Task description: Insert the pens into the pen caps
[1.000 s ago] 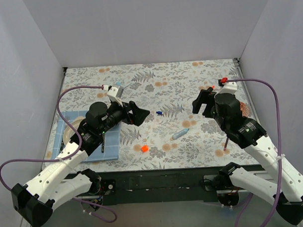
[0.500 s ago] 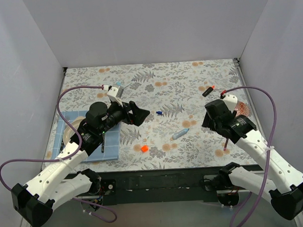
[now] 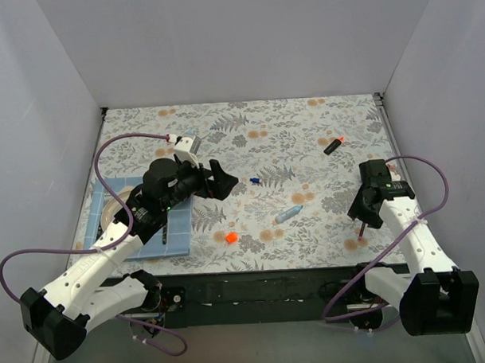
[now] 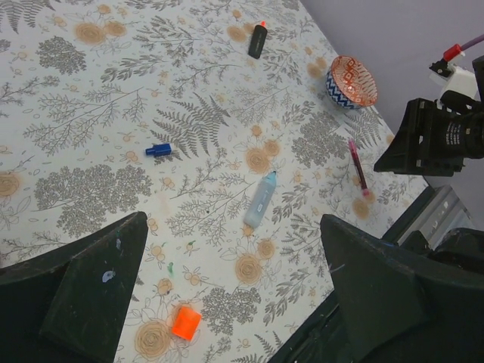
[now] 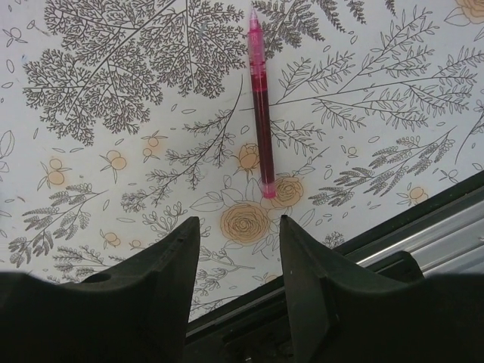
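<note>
The light blue pen lies mid-table; it also shows in the left wrist view. The black pen with the orange-red end lies at the far right. The orange cap lies near the front edge. The dark blue cap lies just right of my left gripper, which is open and empty above the table. My right gripper is open and empty, low by the front right edge.
A pink pen lies just ahead of my right gripper's tips. A blue mat with a plate and dark cutlery sits at the left. A patterned orange bowl stands at the right, beside my right arm.
My right arm has swung back from the far right to the front right edge, uncovering the black pen. My left arm has barely shifted.
</note>
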Tool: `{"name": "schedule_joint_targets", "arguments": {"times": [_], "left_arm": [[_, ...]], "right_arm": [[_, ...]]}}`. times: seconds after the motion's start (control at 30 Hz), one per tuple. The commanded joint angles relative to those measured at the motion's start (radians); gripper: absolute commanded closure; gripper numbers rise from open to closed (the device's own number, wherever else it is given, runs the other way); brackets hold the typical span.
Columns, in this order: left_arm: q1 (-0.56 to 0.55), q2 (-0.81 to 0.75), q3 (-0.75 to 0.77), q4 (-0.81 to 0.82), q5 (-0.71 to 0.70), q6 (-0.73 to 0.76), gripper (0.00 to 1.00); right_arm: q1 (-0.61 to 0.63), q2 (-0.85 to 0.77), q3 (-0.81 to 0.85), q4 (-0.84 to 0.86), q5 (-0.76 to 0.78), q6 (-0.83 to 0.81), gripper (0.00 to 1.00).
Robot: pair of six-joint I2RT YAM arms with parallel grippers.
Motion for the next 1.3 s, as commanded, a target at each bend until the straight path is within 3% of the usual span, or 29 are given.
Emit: {"name": "schedule_joint_targets", "arguments": {"times": [0.0, 0.43, 0.67, 0.87, 1.17, 1.27], "left_arm": [[0.003, -0.009, 0.038, -0.034, -0.064, -0.004, 0.02], [0.001, 0.002, 0.043, -0.040, -0.047, -0.008, 0.02], [0.000, 0.003, 0.043, -0.042, -0.057, -0.005, 0.02], [0.001, 0.003, 0.039, -0.036, -0.066, -0.002, 0.02], [0.001, 0.005, 0.017, -0.023, -0.068, 0.018, 0.02], [0.001, 0.064, 0.068, -0.059, -0.044, 0.001, 0.05]], "right_arm": [[-0.076, 0.050, -0.042, 0.062, -0.107, -0.019, 0.49], [-0.190, 0.270, -0.128, 0.293, -0.121, -0.073, 0.58], [-0.206, 0.337, -0.151, 0.355, -0.141, -0.103, 0.69], [-0.202, 0.288, -0.184, 0.407, -0.154, -0.111, 0.99], [-0.090, 0.003, -0.139, 0.350, -0.225, -0.096, 0.99], [0.004, -0.077, -0.102, 0.389, -0.266, -0.065, 0.99]]}}
